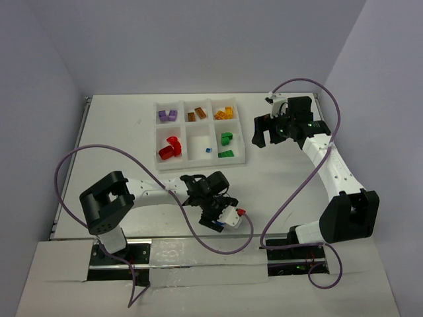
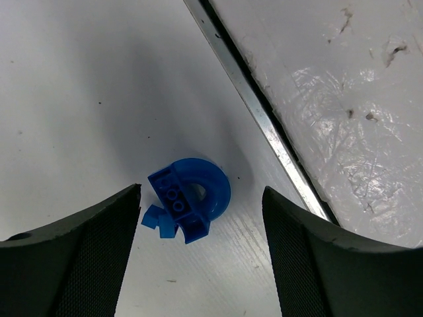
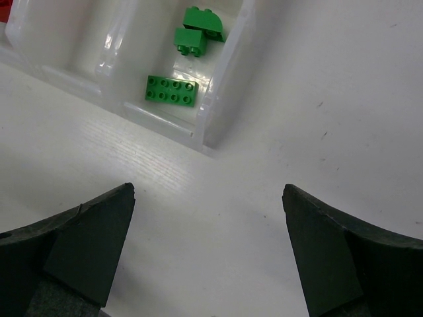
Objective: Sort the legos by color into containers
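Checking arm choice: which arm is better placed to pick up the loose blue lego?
Left. The left gripper, open, straddles the blue lego on the table; the right gripper hovers empty beside the tray.

Found blue curved lego loose on counter; purple legos, orange legos, red legos, green legos in separate white tray compartments.

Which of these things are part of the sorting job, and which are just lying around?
Part of the job: loose blue curved brick; white tray; green bricks, red bricks, purple bricks, orange bricks already in it.
Just lying about: purple cable; metal strip.
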Robot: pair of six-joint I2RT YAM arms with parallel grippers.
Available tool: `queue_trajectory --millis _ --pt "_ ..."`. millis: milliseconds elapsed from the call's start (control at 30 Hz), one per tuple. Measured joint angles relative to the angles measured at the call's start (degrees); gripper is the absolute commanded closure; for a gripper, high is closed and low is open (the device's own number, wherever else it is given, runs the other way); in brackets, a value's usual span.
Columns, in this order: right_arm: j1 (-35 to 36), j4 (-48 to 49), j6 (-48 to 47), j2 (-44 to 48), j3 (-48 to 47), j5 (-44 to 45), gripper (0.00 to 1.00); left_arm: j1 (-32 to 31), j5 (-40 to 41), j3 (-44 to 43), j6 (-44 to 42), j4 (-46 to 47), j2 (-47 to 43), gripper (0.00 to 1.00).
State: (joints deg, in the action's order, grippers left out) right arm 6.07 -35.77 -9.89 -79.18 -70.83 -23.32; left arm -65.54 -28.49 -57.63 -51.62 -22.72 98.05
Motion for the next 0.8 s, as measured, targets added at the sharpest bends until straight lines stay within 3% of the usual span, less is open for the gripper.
queue_trajectory --millis 800 --pt "0.00 -0.02 -0.04 0.00 0.02 -0.15 0.00 0.02 1.72 -1.37 1.24 0.71 4.04 0.46"
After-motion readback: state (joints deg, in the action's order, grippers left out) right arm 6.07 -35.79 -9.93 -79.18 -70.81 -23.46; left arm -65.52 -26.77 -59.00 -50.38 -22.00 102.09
